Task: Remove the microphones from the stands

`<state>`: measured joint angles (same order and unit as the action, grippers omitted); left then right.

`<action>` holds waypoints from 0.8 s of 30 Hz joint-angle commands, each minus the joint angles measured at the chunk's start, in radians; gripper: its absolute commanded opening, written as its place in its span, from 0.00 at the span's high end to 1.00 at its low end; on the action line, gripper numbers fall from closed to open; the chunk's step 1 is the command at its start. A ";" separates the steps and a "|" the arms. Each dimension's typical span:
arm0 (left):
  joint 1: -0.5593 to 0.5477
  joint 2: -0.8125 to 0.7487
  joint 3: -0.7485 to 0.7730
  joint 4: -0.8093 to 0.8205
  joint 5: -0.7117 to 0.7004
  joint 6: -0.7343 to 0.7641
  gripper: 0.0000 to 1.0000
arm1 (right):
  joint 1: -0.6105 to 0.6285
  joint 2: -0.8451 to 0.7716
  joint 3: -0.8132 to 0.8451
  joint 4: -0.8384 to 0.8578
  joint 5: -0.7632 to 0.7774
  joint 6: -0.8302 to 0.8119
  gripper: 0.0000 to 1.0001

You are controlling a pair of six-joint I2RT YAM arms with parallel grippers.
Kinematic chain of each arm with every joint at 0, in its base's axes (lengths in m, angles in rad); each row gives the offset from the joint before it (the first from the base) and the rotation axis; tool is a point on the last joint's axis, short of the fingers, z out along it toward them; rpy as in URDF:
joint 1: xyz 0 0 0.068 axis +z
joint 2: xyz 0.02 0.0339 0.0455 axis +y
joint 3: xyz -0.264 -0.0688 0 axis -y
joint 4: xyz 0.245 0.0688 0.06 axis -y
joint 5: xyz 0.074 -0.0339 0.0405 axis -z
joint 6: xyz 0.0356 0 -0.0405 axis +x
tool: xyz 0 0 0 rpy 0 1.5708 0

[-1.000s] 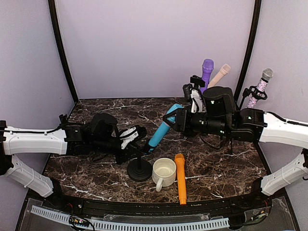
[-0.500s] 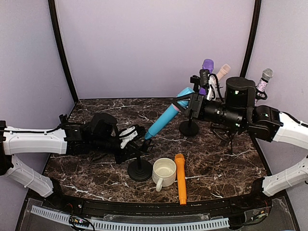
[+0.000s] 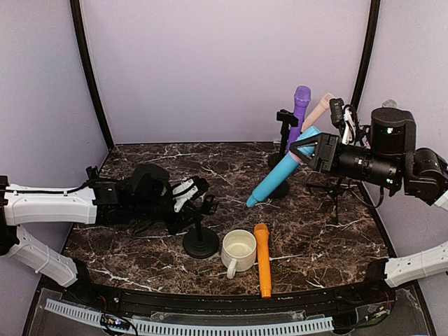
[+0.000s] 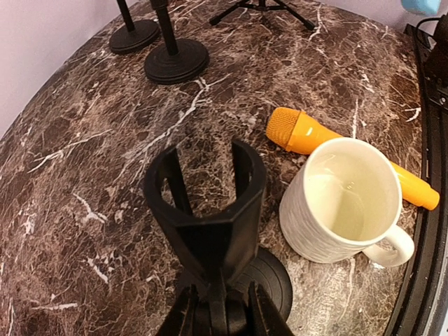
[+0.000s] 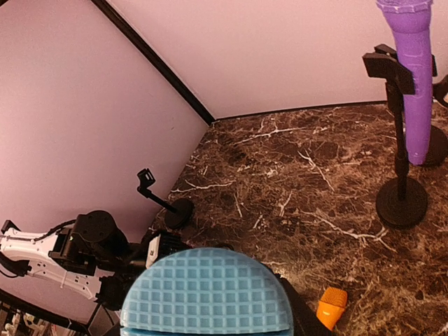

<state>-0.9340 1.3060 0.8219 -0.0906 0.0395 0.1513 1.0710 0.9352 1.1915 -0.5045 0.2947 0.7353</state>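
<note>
Bracing stand (image 3: 201,243) against tipping, left end effector (image 3: 199,208) gripped its stem | right end effector (image 3: 309,148) held mic (image 3: 276,178) aloft, clear of stand

Plain lavender back wall (image 3: 224,70), matte, no windows in view. Left wall (image 3: 35,84) and right wall (image 3: 413,56) same colour, angled in towards the back. Black strip (image 3: 91,77) runs down the left corner seam and another black strip (image 3: 368,42) down the right one, both leaning inward. Tabletop (image 3: 140,161) is dark brown marble pattern with white veins, slightly glossy. Curved black rail (image 3: 210,302) along the near edge, and a white perforated strip (image 3: 210,327) below it. Light is even and soft, with weak shadows. Walls read pinker in the right wrist view. Floor not visible.
</note>
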 commanded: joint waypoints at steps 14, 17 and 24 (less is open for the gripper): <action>0.287 0.028 0.203 -0.132 -0.179 -0.008 1.00 | -0.118 0.062 -0.053 -0.653 -0.255 0.065 0.73; 0.353 0.045 0.252 -0.158 -0.164 0.001 1.00 | -0.157 0.080 -0.119 -0.564 -0.349 0.032 0.73; 0.547 0.109 0.353 -0.212 -0.138 0.006 1.00 | -0.230 0.164 -0.244 -0.346 -0.519 -0.014 0.73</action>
<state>-0.4660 1.4139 1.1038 -0.3008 -0.0975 0.1379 0.8684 1.0660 0.9890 -1.0237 -0.0834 0.7601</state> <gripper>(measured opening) 0.231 0.461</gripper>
